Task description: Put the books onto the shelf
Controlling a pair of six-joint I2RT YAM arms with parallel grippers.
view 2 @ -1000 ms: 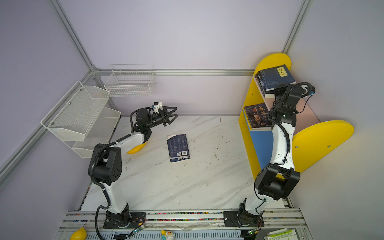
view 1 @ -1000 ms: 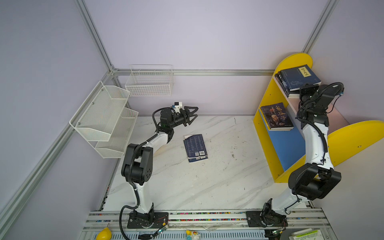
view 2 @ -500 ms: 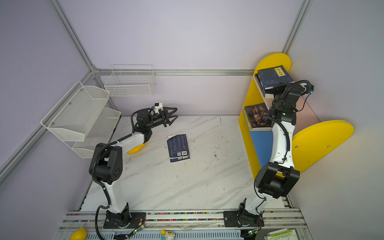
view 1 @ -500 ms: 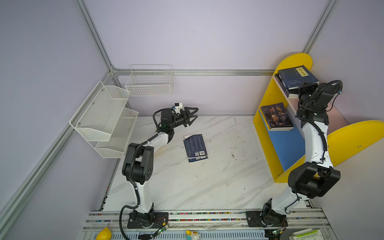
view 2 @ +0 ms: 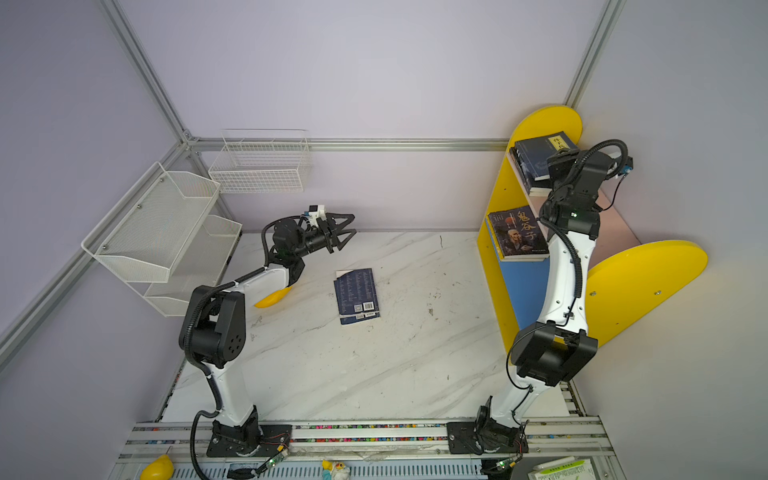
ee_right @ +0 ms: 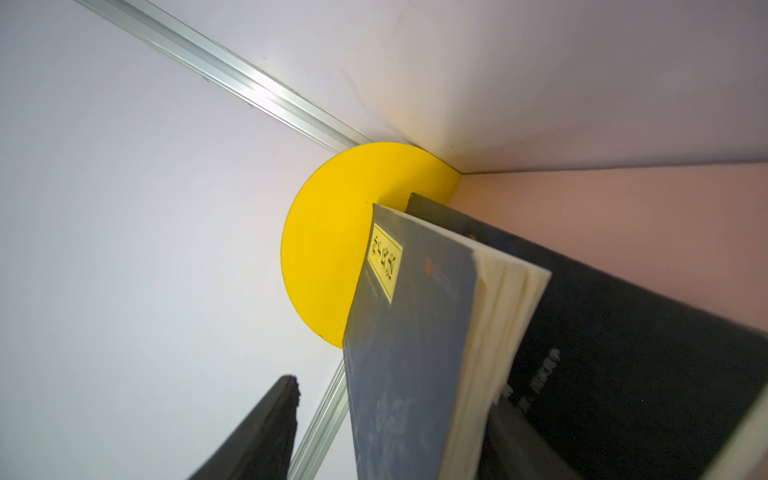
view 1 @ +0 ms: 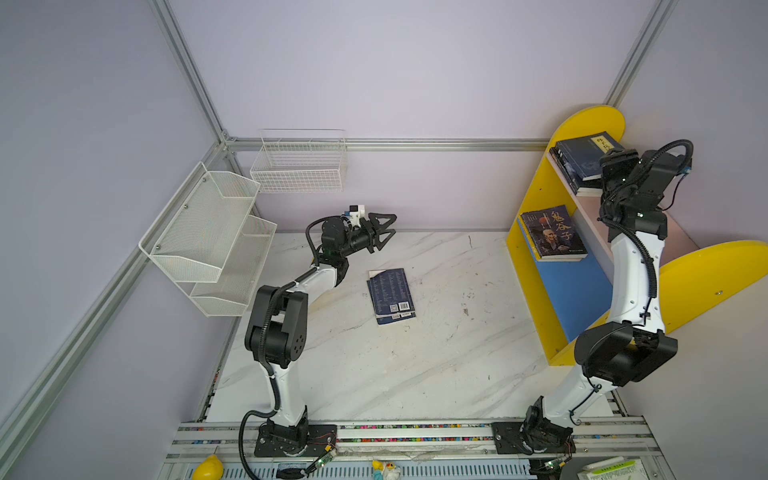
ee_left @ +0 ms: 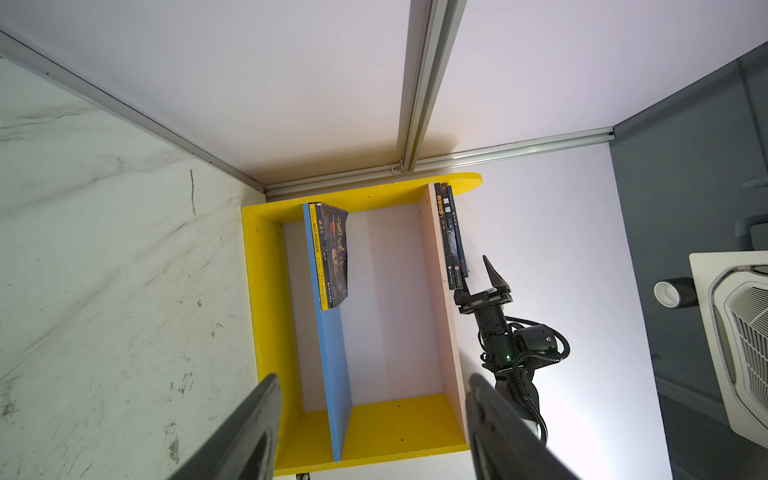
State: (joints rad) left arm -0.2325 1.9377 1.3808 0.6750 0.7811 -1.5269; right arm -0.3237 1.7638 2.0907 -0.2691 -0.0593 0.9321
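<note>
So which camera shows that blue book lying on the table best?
The top views: both show the blue book whole, flat, barcode side up, nothing covering it. Neither wrist view catches it; they look at the shelf instead.

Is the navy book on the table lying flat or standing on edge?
Lying flat. In both top views the navy book rests on the marble table with its barcode cover facing up.

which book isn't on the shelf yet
The navy book lying flat on the marble table, barcode up. The others rest on the shelf, stacked on its pink board and its blue board.
</note>
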